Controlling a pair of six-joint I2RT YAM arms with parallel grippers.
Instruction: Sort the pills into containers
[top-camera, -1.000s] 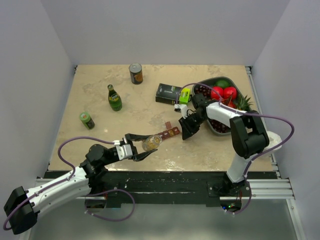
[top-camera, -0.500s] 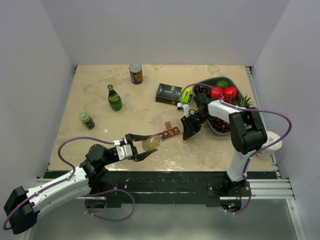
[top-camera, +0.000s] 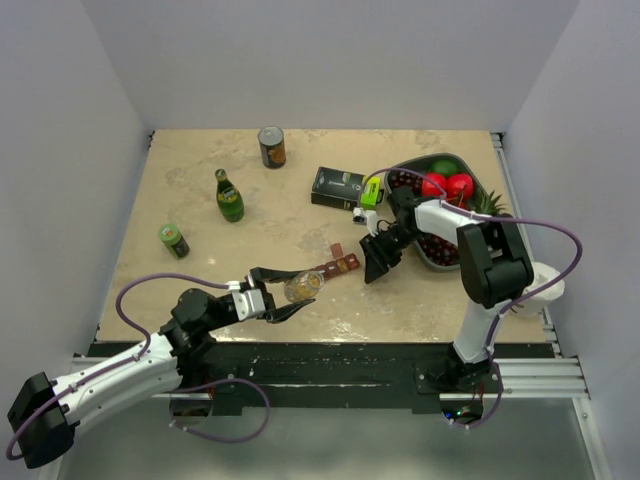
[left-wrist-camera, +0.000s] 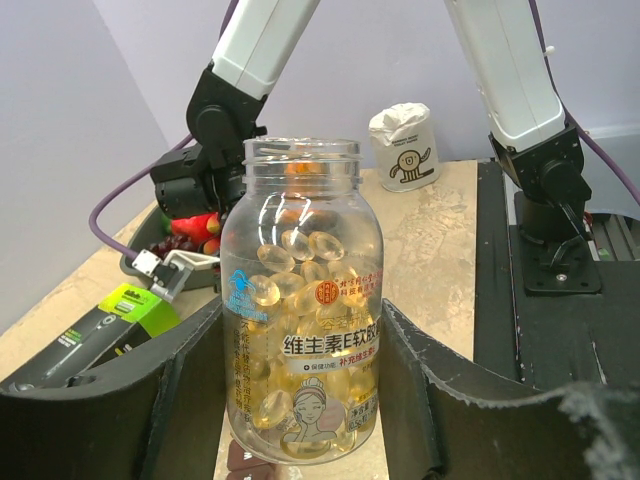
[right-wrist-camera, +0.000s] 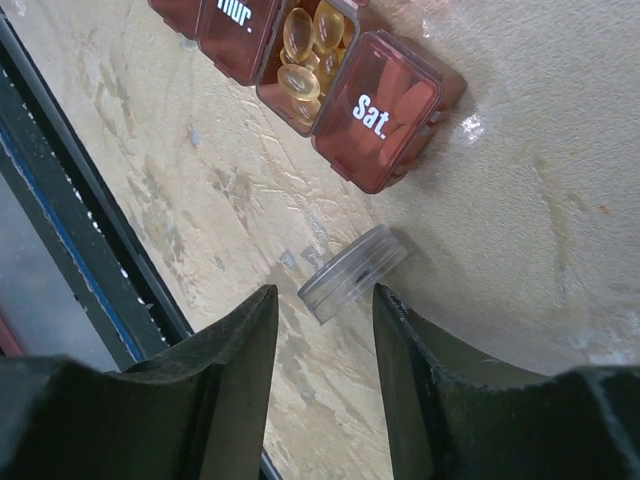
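My left gripper (left-wrist-camera: 300, 330) is shut on a clear, uncapped pill bottle (left-wrist-camera: 303, 300) full of yellow softgel pills, held up near the table's front (top-camera: 303, 287). The containers (top-camera: 340, 265) are a dark red strip just beyond the bottle. In the right wrist view the strip (right-wrist-camera: 385, 110) shows a closed "Sat." cell and an open cell holding several yellow pills (right-wrist-camera: 305, 50). My right gripper (right-wrist-camera: 322, 300) is open at the strip's right end (top-camera: 377, 262). A clear rectangular piece (right-wrist-camera: 353, 273) lies on the table just past its fingertips, touching neither.
A black-and-green box (top-camera: 340, 186) and a grey fruit tray (top-camera: 452, 156) lie behind the right gripper. A green bottle (top-camera: 229, 197), a can (top-camera: 271, 147) and a small green jar (top-camera: 173, 240) stand on the left half. A white paper roll (top-camera: 548, 280) sits at the right edge.
The right arm's elbow has shifted slightly, with its gripper staying at the strip's right end. The left arm and the bottle have not moved.
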